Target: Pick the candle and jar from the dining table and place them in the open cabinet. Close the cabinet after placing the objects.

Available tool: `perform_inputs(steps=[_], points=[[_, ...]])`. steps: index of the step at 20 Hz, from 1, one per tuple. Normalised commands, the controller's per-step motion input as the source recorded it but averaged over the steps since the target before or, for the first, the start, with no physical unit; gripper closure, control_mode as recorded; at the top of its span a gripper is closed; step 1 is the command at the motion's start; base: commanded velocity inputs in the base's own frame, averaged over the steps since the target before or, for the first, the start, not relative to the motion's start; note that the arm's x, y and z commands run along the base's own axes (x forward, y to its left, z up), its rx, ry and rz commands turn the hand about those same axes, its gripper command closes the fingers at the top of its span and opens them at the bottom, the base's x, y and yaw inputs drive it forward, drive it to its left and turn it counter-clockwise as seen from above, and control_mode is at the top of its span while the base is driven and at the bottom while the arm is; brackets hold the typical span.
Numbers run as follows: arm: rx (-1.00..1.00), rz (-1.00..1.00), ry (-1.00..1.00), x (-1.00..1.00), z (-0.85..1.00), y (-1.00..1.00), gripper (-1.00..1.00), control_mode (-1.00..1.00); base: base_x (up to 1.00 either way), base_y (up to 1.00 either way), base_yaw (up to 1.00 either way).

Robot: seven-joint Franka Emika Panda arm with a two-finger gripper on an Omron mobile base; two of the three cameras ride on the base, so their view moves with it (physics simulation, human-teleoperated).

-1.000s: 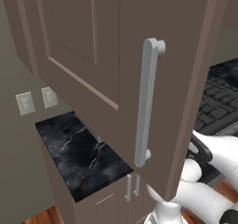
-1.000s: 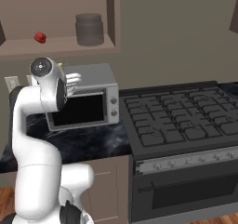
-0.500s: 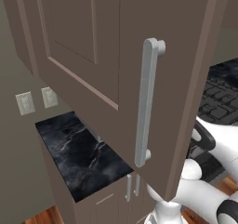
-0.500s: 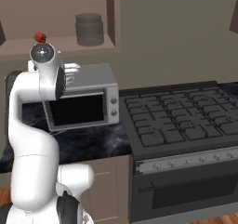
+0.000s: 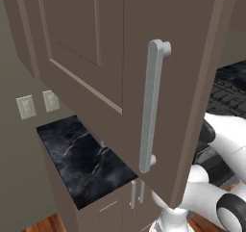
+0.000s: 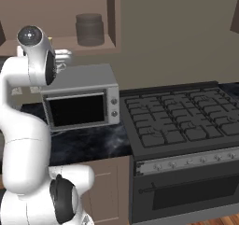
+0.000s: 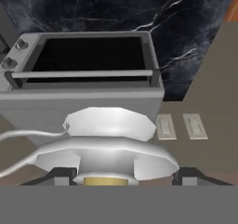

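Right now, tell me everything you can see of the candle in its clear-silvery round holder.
The candle shows as a yellowish-olive sliver at the hand view's bottom, mostly hidden by its silvery holder: stacked round flanges and a thin curved side handle sweeping left. The gripper's dark fingertips bracket the widest flange, apparently gripping it. Beyond it sits the grey box-shaped microwave, not touching.

Our arm (image 6: 25, 140) rises from the base, bends at the elbow and reaches up and back, its wrist (image 6: 33, 51) at shelf height. Our gripper (image 7: 122, 175) has both jaws closed on the holder, one dark fingertip (image 7: 59, 175) on each side of the candle (image 7: 104, 151).
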Motion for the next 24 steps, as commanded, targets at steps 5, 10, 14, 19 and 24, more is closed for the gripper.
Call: perform_inputs(steps=[5, 10, 14, 19, 24], points=[[0.00, 0.00, -0.02, 0.24, 0.30, 0.15, 1.00, -1.00, 0.00, 0.00, 0.00], [0.00, 0.00, -0.01, 0.27, 0.20, 0.12, 1.00, -1.00, 0.00, 0.00, 0.00], [0.00, 0.00, 0.00, 0.28, 0.15, 0.08, 1.00, -1.00, 0.00, 0.00, 0.00], [0.00, 0.00, -0.01, 0.33, 0.17, 0.11, 1.00, -1.00, 0.00, 0.00, 0.00], [0.00, 0.02, 0.00, 0.37, 0.01, 0.13, 1.00, -1.00, 0.00, 0.00, 0.00]])
